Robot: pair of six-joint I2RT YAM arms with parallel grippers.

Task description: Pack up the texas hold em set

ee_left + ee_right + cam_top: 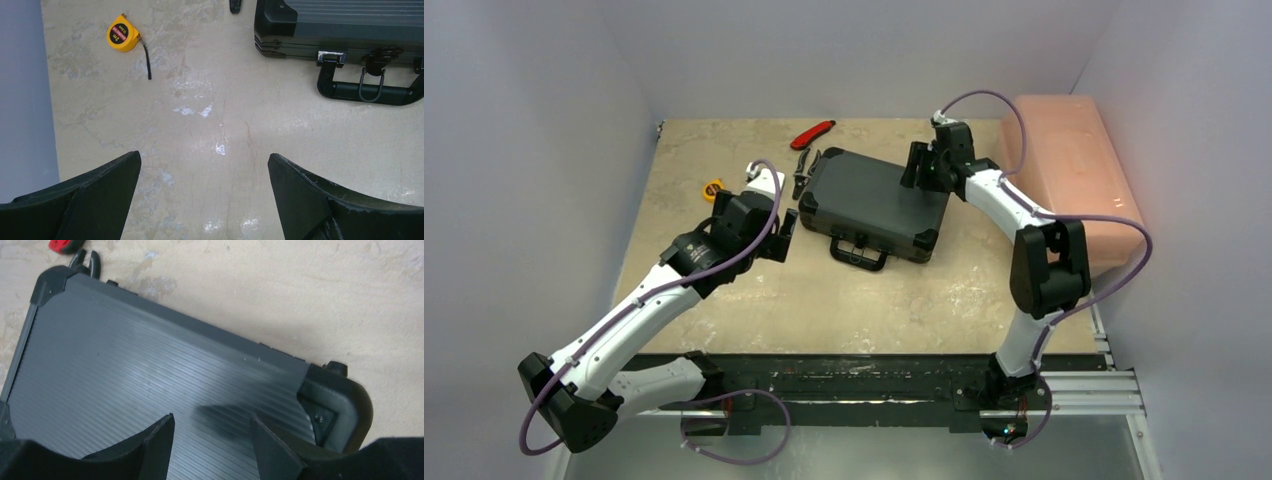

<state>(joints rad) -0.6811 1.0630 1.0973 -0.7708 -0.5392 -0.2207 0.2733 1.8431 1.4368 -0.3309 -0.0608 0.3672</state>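
Most looks done: briefcase (876, 203) shut, no loose chips showing. Left hand (204, 157), at its eight o'clock, and right hand (212, 419) gape empty.

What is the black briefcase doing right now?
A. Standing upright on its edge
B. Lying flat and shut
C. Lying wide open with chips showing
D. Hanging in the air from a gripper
B: the briefcase lies flat with its ribbed lid shut, its handle resting on the tabletop, and no chips or cards showing.
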